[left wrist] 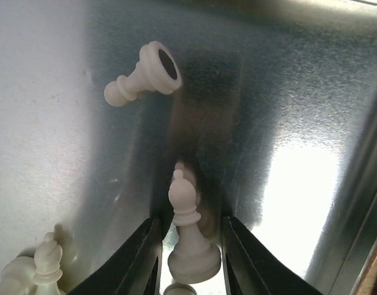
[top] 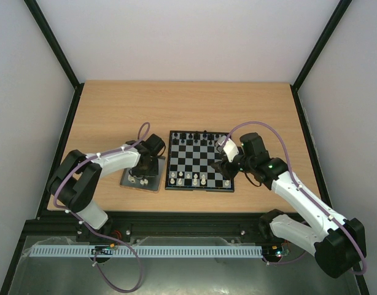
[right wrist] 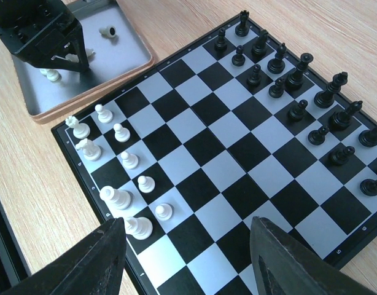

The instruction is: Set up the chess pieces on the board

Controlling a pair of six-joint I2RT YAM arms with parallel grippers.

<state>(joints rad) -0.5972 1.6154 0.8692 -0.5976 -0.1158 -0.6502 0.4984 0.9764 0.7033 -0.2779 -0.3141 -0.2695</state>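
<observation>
On the wooden bench (top: 188,104), the chessboard (top: 201,157) is partly set. The black pieces (right wrist: 293,77) line its far side, and about nine white chess pieces (right wrist: 129,160) stand along the near side. More of the white ones lie in the grey tray (right wrist: 124,52) beside it. There the left gripper (left wrist: 192,246) has its jaws either side of a white bishop (left wrist: 183,203) lying on its side; whether they pinch it, I cannot tell. The right gripper (right wrist: 188,264) hovers over the board, jaws apart and empty.
</observation>
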